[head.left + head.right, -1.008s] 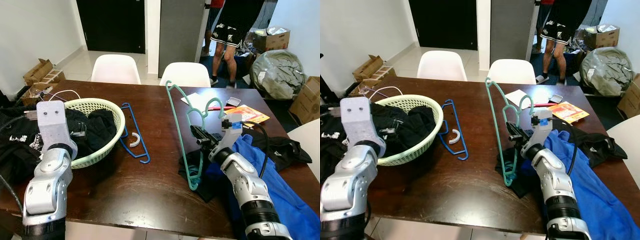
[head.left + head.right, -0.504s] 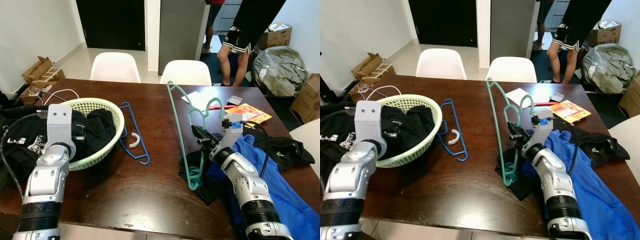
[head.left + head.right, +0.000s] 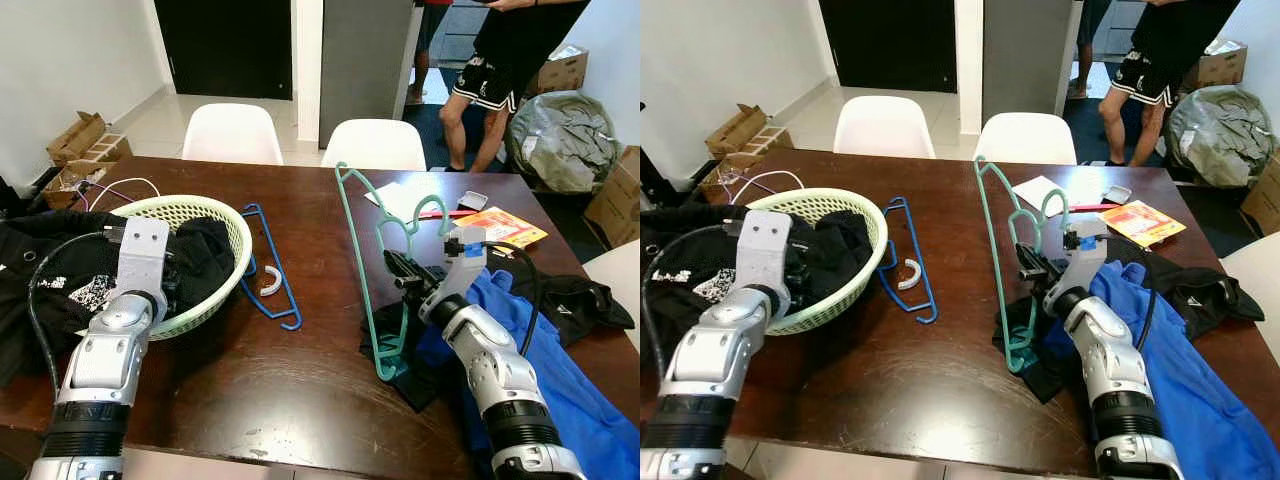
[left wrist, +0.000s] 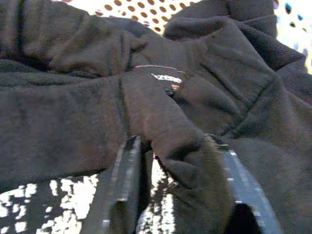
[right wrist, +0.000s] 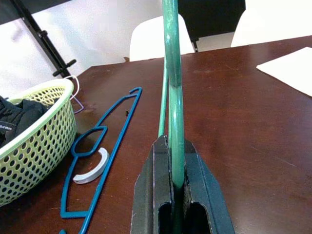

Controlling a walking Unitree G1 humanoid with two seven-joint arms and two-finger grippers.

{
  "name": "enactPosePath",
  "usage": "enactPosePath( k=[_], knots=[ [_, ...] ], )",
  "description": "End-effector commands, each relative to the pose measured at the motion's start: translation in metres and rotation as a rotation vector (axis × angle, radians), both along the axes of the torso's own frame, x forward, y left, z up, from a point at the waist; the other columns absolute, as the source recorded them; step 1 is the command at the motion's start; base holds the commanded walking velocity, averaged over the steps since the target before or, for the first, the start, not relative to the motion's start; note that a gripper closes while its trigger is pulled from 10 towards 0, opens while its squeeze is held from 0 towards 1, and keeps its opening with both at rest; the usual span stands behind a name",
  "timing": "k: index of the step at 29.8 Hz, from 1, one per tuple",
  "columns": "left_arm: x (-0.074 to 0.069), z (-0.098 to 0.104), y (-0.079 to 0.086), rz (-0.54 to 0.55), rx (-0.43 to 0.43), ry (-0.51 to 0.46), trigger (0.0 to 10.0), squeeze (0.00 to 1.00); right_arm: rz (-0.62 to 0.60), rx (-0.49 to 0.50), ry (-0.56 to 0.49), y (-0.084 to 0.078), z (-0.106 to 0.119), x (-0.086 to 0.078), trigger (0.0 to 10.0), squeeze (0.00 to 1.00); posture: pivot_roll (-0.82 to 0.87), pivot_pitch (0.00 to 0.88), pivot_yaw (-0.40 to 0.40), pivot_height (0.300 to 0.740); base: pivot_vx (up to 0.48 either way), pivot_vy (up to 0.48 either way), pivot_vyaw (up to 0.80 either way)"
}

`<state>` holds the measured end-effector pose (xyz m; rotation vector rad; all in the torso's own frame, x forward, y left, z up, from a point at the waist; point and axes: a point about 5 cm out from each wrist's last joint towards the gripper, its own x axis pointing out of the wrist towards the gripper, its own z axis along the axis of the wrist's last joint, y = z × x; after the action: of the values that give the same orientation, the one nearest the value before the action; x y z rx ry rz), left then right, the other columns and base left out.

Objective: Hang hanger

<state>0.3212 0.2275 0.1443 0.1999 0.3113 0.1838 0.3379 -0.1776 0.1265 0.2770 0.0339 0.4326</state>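
Right tool [image 3: 400,270] pinches a teal hanger [image 3: 362,250] upright on the bench [image 3: 300,370] as the left tool [image 4: 170,195] bites into black clothing [image 4: 195,87].

The thin teal plastic frame, bench centre, leans toward 11 o'clock; gripped on one bar, it could twist free. The left tool's fingers, part-closed round a fold in the basket [image 3: 238,240] at 9 o'clock, may drag the heap.

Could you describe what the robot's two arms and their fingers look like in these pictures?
Both arms are silver, built of rounded jointed segments with black ribbed bands near the base. The left arm ends in a flat grey block with small holes; the right arm carries a blue-capped module. A black cable loops along each. The fingers are long, flat and black.
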Motion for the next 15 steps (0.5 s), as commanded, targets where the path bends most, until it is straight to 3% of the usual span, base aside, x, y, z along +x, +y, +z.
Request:
enactPosePath(
  k=[1,8,10,11,12,13,15],
  knots=[
    [0.0,-0.001,0.004,0.009,0.018,0.011,0.0,0.0,-0.003,-0.013,0.023,0.0,-0.007,-0.002,10.0,0.0,0.02,0.036,0.016,0.74,0.0,0.0,0.0],
    [0.002,0.018,0.01,0.014,0.065,-0.055,0.0,0.0,-0.004,-0.009,0.023,0.0,-0.007,-0.002,10.0,0.0,0.03,0.034,0.016,0.74,0.0,0.0,0.0],
    [0.005,0.038,0.011,-0.012,0.09,-0.133,0.0,0.0,-0.004,-0.007,0.024,0.0,-0.008,-0.002,10.0,0.0,0.03,0.029,0.016,0.74,0.0,0.0,0.0],
    [0.005,0.038,0.011,-0.012,0.09,-0.133,0.0,0.0,-0.004,-0.007,0.024,0.0,-0.008,-0.002,10.0,0.0,0.03,0.029,0.016,0.74,0.0,0.0,0.0],
    [0.008,0.063,0.014,-0.041,0.079,-0.236,0.0,0.0,-0.003,-0.005,0.024,0.0,-0.008,-0.002,10.0,0.0,0.03,0.026,0.016,0.74,0.0,0.0,0.0],
    [0.008,0.063,0.014,-0.041,0.079,-0.236,0.0,0.0,-0.003,-0.005,0.024,0.0,-0.008,-0.002,10.0,0.0,0.03,0.026,0.016,0.74,0.0,0.0,0.0],
    [0.01,0.09,0.013,-0.098,0.081,-0.345,0.0,0.0,-0.004,-0.002,0.025,0.0,-0.008,-0.001,10.0,0.0,0.03,0.025,0.015,0.74,0.0,0.0,0.0]
  ],
)
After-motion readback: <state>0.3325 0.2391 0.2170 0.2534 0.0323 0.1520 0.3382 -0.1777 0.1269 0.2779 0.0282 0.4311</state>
